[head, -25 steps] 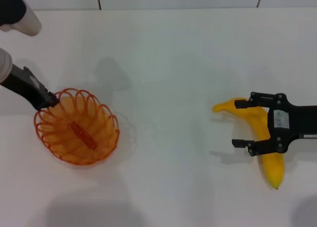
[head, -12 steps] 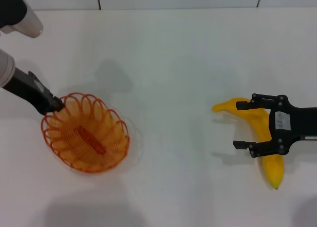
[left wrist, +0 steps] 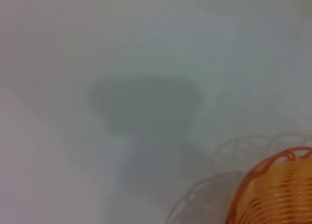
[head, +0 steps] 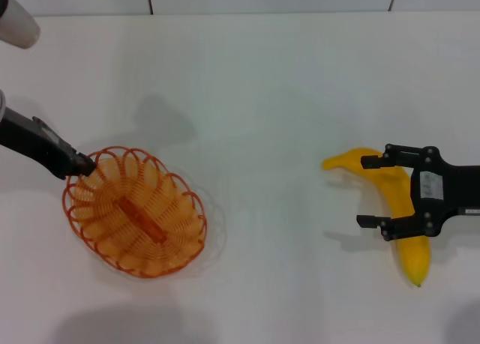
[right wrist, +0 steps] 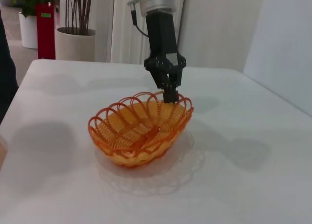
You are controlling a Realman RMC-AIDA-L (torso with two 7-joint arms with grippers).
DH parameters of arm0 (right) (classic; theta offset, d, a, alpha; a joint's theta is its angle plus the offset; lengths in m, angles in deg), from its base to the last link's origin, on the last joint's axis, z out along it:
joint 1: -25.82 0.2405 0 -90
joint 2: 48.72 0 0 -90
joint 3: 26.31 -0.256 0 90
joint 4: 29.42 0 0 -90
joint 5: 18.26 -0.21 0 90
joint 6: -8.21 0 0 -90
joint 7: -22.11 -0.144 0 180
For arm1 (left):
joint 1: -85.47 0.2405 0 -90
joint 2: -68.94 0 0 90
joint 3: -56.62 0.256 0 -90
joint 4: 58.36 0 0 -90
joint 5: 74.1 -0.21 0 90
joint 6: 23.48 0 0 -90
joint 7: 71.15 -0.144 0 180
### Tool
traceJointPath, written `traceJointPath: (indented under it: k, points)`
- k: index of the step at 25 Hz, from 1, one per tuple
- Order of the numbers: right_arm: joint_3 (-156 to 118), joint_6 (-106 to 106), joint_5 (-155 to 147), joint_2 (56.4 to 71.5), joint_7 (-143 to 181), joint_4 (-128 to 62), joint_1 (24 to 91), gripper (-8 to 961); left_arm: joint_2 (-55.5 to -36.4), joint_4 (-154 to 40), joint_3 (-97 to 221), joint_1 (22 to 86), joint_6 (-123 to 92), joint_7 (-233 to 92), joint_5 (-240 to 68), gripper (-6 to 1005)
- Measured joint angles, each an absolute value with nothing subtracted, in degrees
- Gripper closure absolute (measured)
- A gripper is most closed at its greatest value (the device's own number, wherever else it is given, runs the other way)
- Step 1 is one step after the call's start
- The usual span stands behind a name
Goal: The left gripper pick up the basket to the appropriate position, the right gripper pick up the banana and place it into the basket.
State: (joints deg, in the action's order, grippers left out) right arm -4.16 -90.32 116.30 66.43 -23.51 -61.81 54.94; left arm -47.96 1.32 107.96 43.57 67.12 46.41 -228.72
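Note:
The orange wire basket (head: 135, 215) hangs slightly tilted just above the white table, its shadow spread beneath it. My left gripper (head: 81, 164) is shut on its far-left rim. In the right wrist view the same basket (right wrist: 140, 130) is held at the rim by the left gripper (right wrist: 170, 91). An edge of the basket (left wrist: 275, 192) shows in the left wrist view. The yellow banana (head: 352, 161) lies on the table at the right. My right gripper (head: 365, 192) is open, with both fingers reaching across above the banana.
The white table (head: 262, 97) stretches between the basket and the banana. A tiled wall runs along its far edge. Beyond the table, the right wrist view shows a large plant pot (right wrist: 75, 43) and a red stand (right wrist: 45, 29).
My left gripper has carried the basket to the right and nearer to me. The right gripper has stayed open over the banana, shifting only slightly.

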Motion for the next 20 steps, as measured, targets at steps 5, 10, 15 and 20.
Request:
traceJointPath:
  k: [5,10,15,20]
  points:
    - [-4.16,-90.32,116.3,66.41,-23.5,-61.86,54.84,64,-47.95,1.65,107.73,43.71,68.98,48.86,-228.12,951]
    - [-4.56,-90.31,116.3,66.41,-23.51,-61.95,54.7,64,-47.8,1.67,107.31,44.33,70.87,50.31,-225.3,953]
    - [-5.1,-90.32,116.3,66.41,-23.51,-62.07,54.41,64,-47.86,1.35,107.52,45.75,71.82,52.36,-222.09,953]
    - [-5.12,-90.32,116.3,66.41,-23.51,-62.08,54.49,64,-47.89,1.03,107.22,47.62,71.28,53.82,-218.21,952]
